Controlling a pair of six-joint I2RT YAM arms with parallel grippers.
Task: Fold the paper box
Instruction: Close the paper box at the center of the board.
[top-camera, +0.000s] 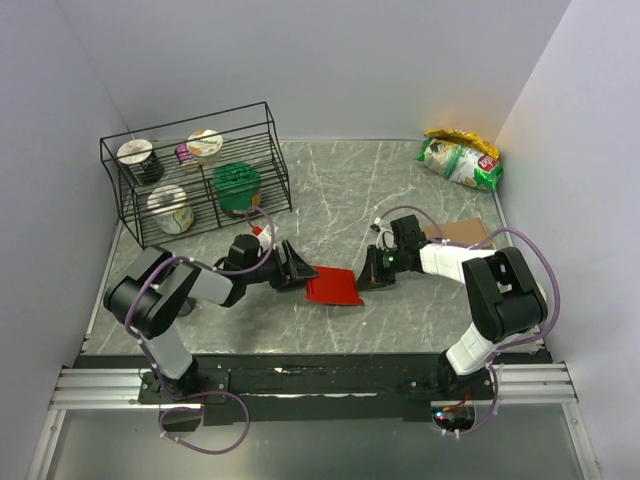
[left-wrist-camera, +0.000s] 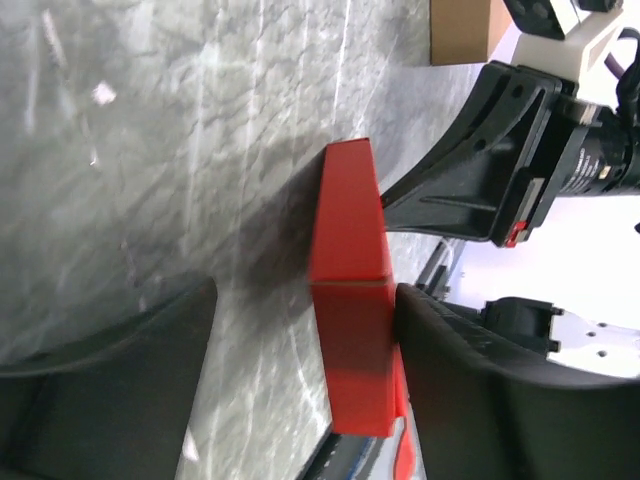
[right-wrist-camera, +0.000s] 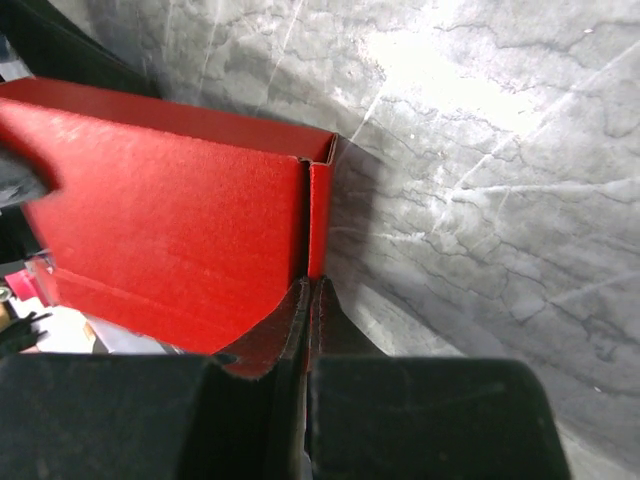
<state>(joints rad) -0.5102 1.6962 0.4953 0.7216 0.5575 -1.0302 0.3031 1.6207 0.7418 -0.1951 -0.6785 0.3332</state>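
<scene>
The red paper box (top-camera: 333, 286) lies on the marbled table between my two grippers. In the left wrist view the paper box (left-wrist-camera: 350, 300) stands on edge between the fingers of my left gripper (left-wrist-camera: 300, 390). Its far side touches the right finger (left-wrist-camera: 480, 390), and a wide gap separates it from the other finger (left-wrist-camera: 100, 400), so this gripper is open. My right gripper (right-wrist-camera: 312, 295) is shut on a thin upright edge of the paper box (right-wrist-camera: 170, 230) at its right corner. From above, the left gripper (top-camera: 298, 270) and the right gripper (top-camera: 368, 272) flank the box.
A black wire basket (top-camera: 190, 180) with several cups and tubs stands at the back left. Snack bags (top-camera: 460, 160) lie at the back right. A plain brown cardboard box (top-camera: 465, 232) sits behind the right arm and is also in the left wrist view (left-wrist-camera: 460, 30).
</scene>
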